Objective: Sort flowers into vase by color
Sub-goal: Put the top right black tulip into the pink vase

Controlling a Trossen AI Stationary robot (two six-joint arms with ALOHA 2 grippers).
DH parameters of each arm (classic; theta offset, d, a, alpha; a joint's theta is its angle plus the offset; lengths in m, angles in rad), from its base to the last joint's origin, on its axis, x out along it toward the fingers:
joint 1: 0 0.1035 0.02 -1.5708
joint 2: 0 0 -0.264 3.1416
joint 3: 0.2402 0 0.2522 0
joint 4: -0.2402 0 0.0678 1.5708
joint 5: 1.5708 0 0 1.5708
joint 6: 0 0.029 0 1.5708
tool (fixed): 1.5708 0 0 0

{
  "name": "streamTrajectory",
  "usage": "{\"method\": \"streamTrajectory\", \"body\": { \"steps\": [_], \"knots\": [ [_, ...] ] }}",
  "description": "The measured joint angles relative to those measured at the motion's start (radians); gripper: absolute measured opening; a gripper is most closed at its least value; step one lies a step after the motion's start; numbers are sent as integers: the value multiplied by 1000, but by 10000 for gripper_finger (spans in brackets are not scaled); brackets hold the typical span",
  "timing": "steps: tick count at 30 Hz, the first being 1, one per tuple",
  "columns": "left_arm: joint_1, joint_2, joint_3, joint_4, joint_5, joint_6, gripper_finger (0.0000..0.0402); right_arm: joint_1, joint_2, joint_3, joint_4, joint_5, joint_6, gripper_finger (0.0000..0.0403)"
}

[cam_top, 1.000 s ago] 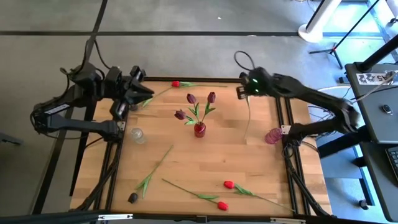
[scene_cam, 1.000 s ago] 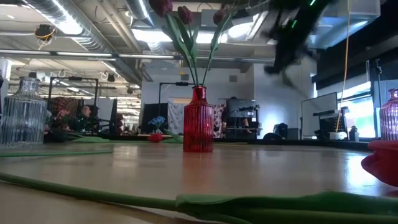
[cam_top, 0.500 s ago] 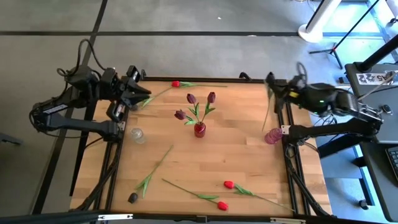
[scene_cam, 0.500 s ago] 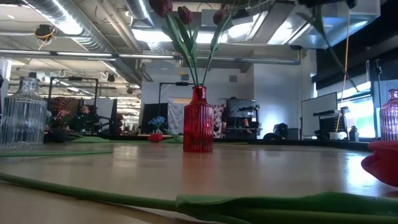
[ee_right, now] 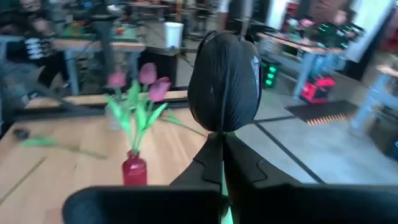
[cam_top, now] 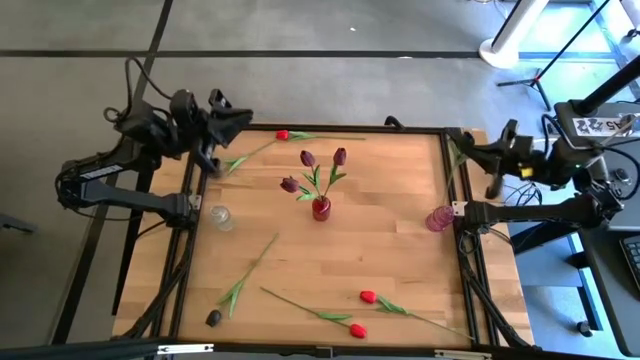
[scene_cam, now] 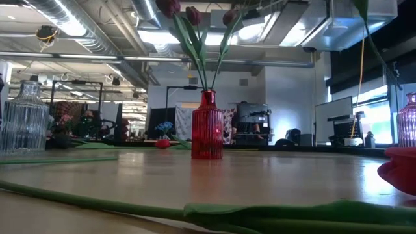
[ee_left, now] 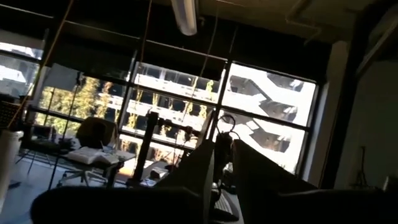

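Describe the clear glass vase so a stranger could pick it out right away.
Start at the wooden table seen from above and find the red vase holding three dark tulips near its middle. Go from there toward the left arm's side; near that edge stands the clear vase. Unlike the red vase and the pink vase, it is colourless and holds no flowers.

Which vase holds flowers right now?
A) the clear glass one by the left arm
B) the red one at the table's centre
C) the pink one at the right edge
B: three maroon-purple tulips stand in the red vase; the clear vase and pink vase hold none.
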Motion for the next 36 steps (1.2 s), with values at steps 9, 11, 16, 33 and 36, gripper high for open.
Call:
{"method": "streamTrajectory", "body": {
  "steps": [9,11,16,33,36],
  "knots": [
    [0,-1,0,138,-41,-114,55,0,-81,0,-75,-141,-87,1],
    [0,0,0,136,-67,-115,55,0,-90,0,-73,-155,-111,1],
    [0,0,0,127,-101,-114,55,-1,-95,-3,-119,-241,-119,1],
    [1,20,0,57,-258,-119,55,-1,-91,-94,-386,-373,-81,26],
    [1,30,0,2,-258,-150,55,-1,-60,-82,-463,-373,-56,65]
  ]
}}
